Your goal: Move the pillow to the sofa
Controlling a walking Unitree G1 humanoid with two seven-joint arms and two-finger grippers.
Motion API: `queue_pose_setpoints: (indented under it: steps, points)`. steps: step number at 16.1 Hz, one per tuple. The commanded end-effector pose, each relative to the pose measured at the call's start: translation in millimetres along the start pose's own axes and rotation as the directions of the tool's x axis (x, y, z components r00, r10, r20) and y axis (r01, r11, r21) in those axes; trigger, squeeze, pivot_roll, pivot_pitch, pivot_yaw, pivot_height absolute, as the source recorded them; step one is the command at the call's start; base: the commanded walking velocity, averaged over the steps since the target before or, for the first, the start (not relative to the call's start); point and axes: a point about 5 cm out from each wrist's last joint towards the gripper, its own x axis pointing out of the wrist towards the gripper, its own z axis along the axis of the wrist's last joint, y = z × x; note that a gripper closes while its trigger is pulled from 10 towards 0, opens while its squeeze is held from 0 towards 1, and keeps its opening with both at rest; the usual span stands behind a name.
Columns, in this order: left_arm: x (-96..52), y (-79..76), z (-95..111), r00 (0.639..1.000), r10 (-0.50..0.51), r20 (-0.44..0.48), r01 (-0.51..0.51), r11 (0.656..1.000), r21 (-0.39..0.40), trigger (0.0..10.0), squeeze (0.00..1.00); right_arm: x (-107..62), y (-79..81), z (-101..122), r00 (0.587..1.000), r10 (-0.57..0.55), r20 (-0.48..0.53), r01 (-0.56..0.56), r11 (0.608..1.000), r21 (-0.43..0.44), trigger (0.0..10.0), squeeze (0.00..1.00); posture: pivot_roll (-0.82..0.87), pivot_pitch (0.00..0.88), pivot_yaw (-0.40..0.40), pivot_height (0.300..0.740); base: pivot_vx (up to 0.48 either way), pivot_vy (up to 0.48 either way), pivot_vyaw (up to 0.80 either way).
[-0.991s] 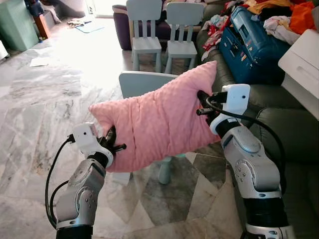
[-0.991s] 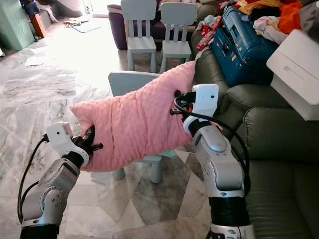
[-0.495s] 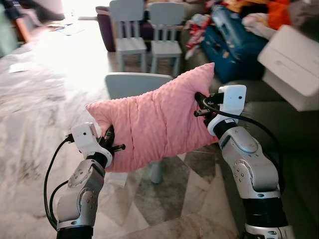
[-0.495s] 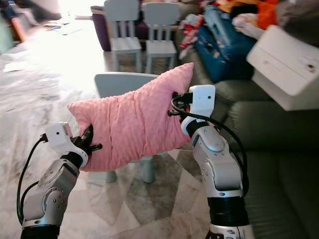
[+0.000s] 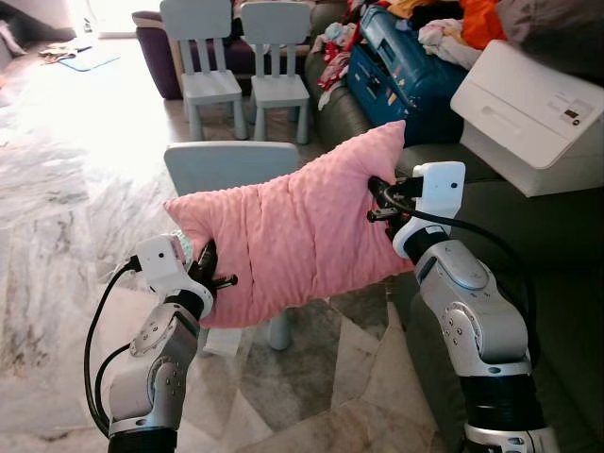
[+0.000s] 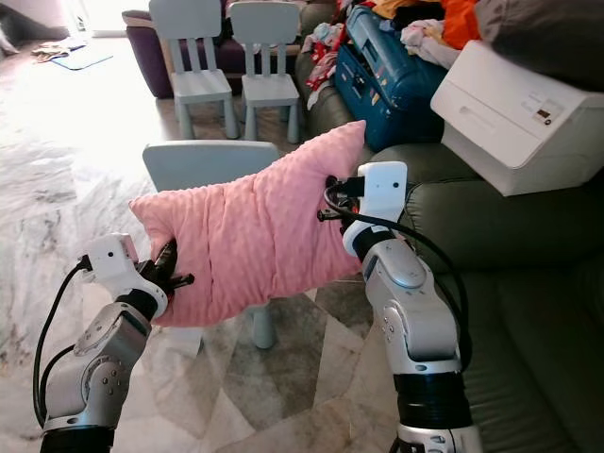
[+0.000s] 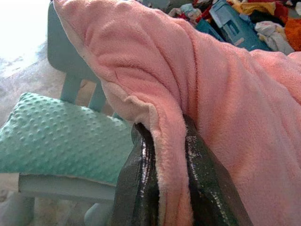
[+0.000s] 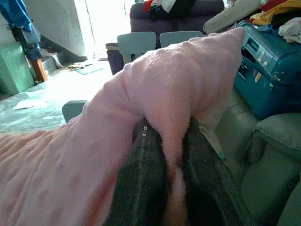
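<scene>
While the dark green sofa [image 5: 547, 236] fills the scene from about one to five o'clock, its far end is crowded: a white printer [image 5: 533, 113] sits at one o'clock with a blue suitcase [image 5: 406, 71] and heaped clothes [image 5: 453, 24] behind it, so the bare cushion at three to four o'clock looks like the place to aim for. A small pale-blue chair [image 5: 231, 175] stands dead ahead at twelve o'clock, partly hidden by the load. Held up between both arms, clear of floor and seat, is the pink pillow [image 5: 293, 236]. The right gripper [image 5: 380, 200] is clamped on its upper corner, the left gripper [image 5: 209, 267] on its lower one, each pinching a fold of fabric. I'd judge it best to swing both arms together toward three o'clock, keeping the pillow level, then release both ends at once above the cushion.
</scene>
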Motion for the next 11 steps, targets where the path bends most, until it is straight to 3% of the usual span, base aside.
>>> queue_pose_setpoints:
  steps: [1, 4, 11]
  points:
    - [0.3, -3.1, 0.2, 1.000, -0.021, 0.006, 0.021, 1.000, 0.003, 10.0, 0.00, 1.3, 1.2, 5.7, 1.000, 0.014, 0.018, -0.014, 1.000, 0.000, 10.0, 0.00, -0.14, 0.044, -0.062, 0.740, 0.000, 0.000, -0.78]
    - [-0.5, -2.3, -2.4, 1.000, -0.021, -0.015, 0.021, 1.000, 0.010, 10.0, 0.00, 1.0, 1.3, 6.6, 0.999, 0.014, 0.033, -0.015, 1.000, 0.005, 10.0, 0.00, -0.14, 0.044, -0.062, 0.740, 0.000, 0.000, -0.77]
    - [4.2, -2.2, 3.2, 0.993, -0.084, -0.082, 0.090, 0.993, 0.079, 10.0, 0.00, -3.1, 2.5, -1.1, 0.995, -0.063, 0.075, 0.059, 0.997, 0.057, 10.0, 0.00, -0.11, 0.051, 0.050, 0.740, 0.000, 0.000, 0.00]
